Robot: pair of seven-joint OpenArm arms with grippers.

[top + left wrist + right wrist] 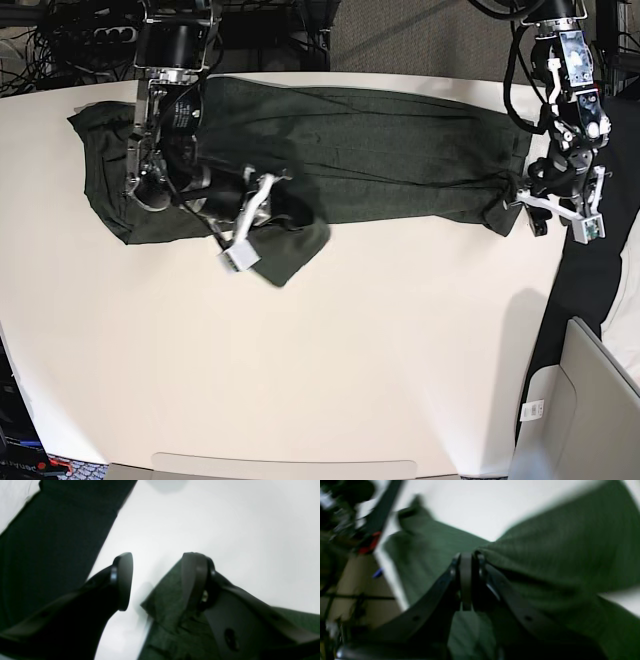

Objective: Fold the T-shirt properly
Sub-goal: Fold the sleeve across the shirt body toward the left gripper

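Garment: the dark olive-green heathered knit long-sleeved T-shirt lies as a long band across the far half of the white table.
Right gripper: clamped on a lifted fold of it.
Left gripper: jaws apart, at the shirt's end, holding nothing.
Progress: seemingly narrowed lengthwise; the crosswise folds remain.

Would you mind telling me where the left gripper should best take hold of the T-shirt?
Probably the bunched end of the T-shirt by the table's edge, coming from above: the open left gripper already hangs there with the fabric corner beside one finger.
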